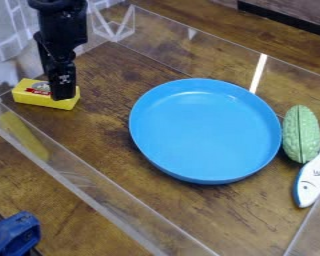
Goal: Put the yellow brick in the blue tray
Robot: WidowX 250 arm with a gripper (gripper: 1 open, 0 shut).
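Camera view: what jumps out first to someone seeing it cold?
The blue tray dominates, a big round dish sitting empty in the middle of the wooden table. At upper left, the black end effector points down right over the yellow brick, which lies outside the tray. A green oval object sits just off the tray's right rim.
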